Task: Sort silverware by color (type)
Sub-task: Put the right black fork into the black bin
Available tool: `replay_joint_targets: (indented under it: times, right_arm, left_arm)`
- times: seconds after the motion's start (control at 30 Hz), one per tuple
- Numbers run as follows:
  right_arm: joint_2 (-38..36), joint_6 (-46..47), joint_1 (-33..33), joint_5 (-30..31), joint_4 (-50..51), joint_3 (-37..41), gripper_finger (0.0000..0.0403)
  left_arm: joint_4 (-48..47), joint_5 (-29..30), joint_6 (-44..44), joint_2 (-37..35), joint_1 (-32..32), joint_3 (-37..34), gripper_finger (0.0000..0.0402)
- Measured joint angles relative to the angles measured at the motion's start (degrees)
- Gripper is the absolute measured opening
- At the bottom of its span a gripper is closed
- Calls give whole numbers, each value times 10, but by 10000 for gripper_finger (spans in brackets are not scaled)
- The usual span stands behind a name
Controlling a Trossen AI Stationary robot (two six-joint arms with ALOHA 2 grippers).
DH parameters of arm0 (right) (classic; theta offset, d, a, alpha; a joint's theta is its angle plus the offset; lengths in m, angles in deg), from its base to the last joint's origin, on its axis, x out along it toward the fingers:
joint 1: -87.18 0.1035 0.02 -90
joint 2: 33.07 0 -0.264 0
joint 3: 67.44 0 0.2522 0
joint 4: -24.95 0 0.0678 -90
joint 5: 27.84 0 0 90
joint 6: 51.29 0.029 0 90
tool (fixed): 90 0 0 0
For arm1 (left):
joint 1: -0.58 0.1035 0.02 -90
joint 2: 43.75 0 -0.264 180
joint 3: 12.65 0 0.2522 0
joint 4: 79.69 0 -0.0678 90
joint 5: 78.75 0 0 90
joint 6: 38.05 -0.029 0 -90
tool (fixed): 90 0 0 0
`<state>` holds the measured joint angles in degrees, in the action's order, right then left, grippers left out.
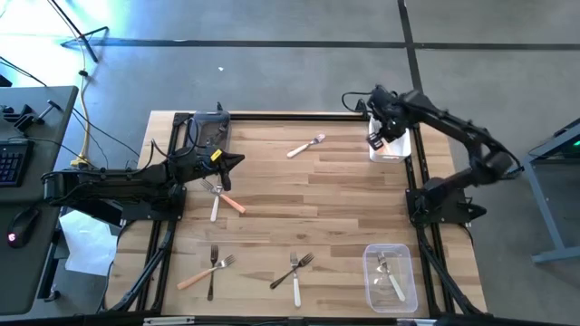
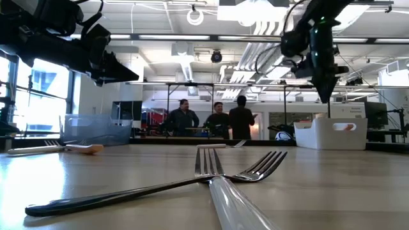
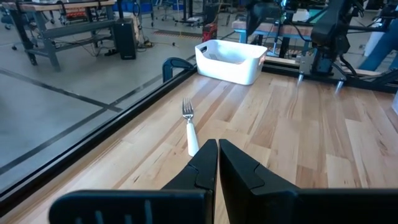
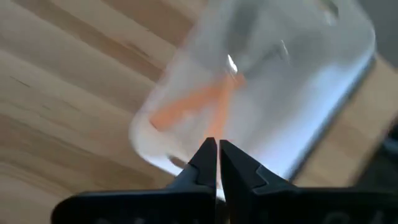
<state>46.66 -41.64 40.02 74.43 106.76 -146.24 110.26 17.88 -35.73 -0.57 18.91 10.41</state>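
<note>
Forks lie scattered on the wooden table. A white-handled fork (image 1: 215,201) and an orange-handled one (image 1: 232,205) cross just under my left gripper (image 1: 237,161), which hovers shut above the table. Another white-handled fork (image 1: 306,145) (image 3: 190,129) lies near the far edge. An orange fork (image 1: 201,273) crosses a dark fork (image 1: 211,274) near the front, beside a dark fork (image 1: 288,272) (image 2: 153,190) crossed with a white one (image 1: 296,284). My right gripper (image 1: 379,139) (image 4: 217,150) hangs shut, pointing down over the white bin (image 1: 400,152) (image 4: 311,118), where orange forks (image 4: 198,103) lie.
A clear bin (image 1: 373,288) at the near right holds a white-handled fork (image 1: 391,276). A grey bin (image 1: 207,129) sits at the far left corner. A black frame (image 1: 299,116) runs round the table. People (image 2: 217,118) stand in the room far behind.
</note>
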Motion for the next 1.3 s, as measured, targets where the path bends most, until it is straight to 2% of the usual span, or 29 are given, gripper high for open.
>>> replay_joint_targets:
  times: [0.1,0.3,0.5,0.63,0.8,0.93,1.17,1.3]
  right_arm:
    - [-68,5,41,-22,-94,59,1]
    - [-191,44,177,-11,-308,184,0]
    - [-240,31,317,25,-566,278,0]
    - [-235,-2,376,57,-674,299,0]
    - [-234,-39,414,96,-714,303,0]
    - [-234,-42,424,102,-717,303,0]
    - [-226,-23,472,103,-703,303,0]
    - [-227,-22,515,142,-704,303,0]
  left_arm:
    - [-1,-7,0,0,0,0,7]
    - [-25,-32,-10,2,-18,7,1]
    - [-167,32,-8,17,-90,73,1]
    - [-276,75,33,33,-156,127,1]
    - [-452,127,109,67,-233,210,1]
    - [-521,139,159,102,-282,256,1]
    - [-493,116,212,212,-344,282,0]
    - [-437,109,212,292,-366,308,0]
